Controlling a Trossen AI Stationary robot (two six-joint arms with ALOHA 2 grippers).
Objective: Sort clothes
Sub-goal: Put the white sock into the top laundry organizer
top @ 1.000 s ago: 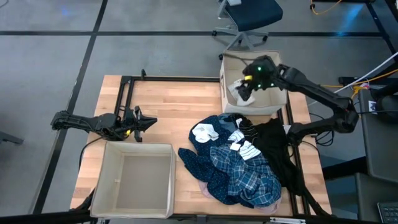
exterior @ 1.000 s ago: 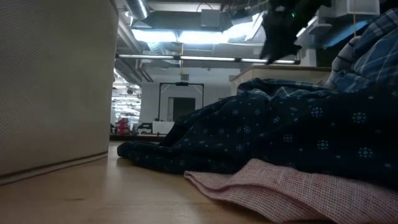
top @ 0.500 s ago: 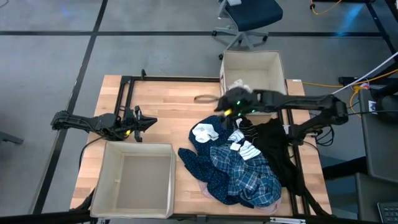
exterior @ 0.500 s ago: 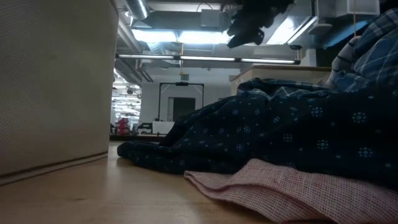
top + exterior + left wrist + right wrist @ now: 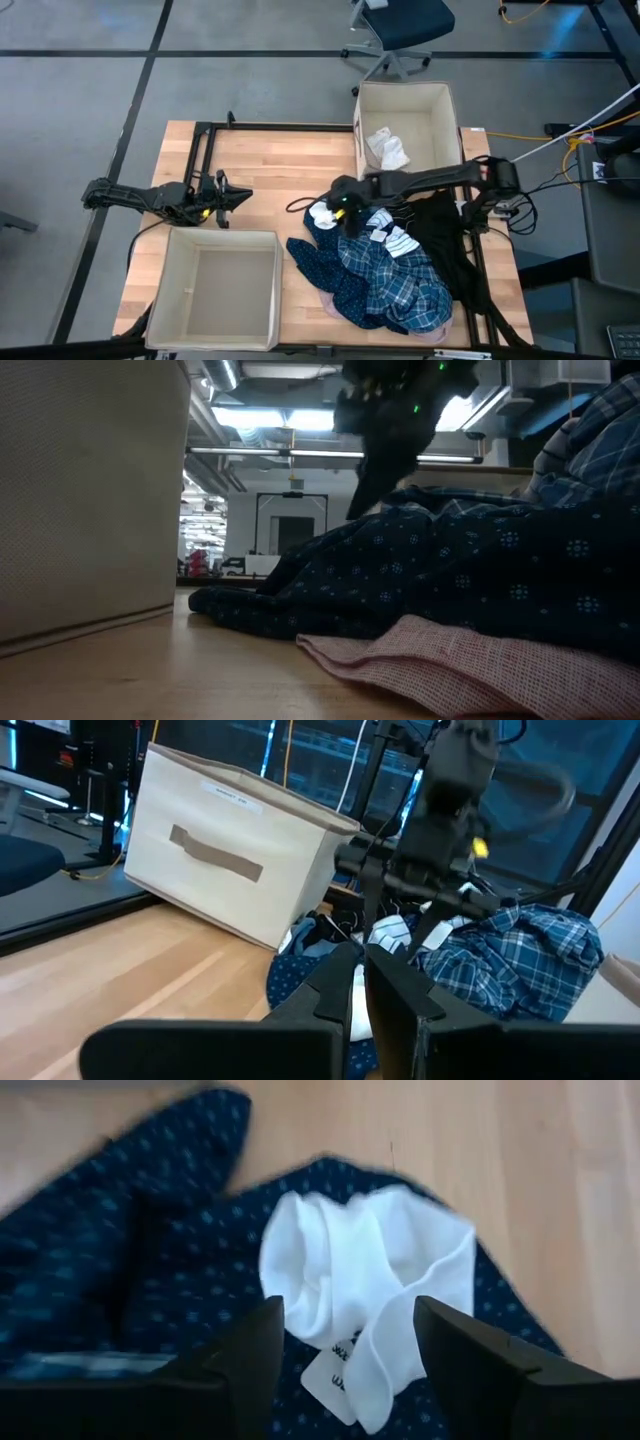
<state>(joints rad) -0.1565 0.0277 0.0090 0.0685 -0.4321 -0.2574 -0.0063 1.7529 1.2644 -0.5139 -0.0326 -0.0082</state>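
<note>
1. Since the earlier frame my right gripper (image 5: 340,212) has swung out of the far box (image 5: 445,130) at upper right and come down over the clothes pile (image 5: 385,270). A white piece (image 5: 388,148) now lies in that box, so I judge one drop done and the next pick starting.
2. Nearest the frame's bottom edge, the near box (image 5: 225,300) at lower left sits bare. The pile fills the lower right, with the blue plaid shirt (image 5: 400,285) on top and the navy dotted garment (image 5: 325,270) spilling toward centre.
3. My right gripper's fingers stand apart, straddling a small white garment (image 5: 365,1295) on the navy cloth, not yet clamped.
4. Bare table (image 5: 280,170) lies open at centre left. The black garment (image 5: 445,245) hangs near the right edge.
5. My left gripper (image 5: 238,197) waits at middle left, fingers together, holding nothing.
</note>
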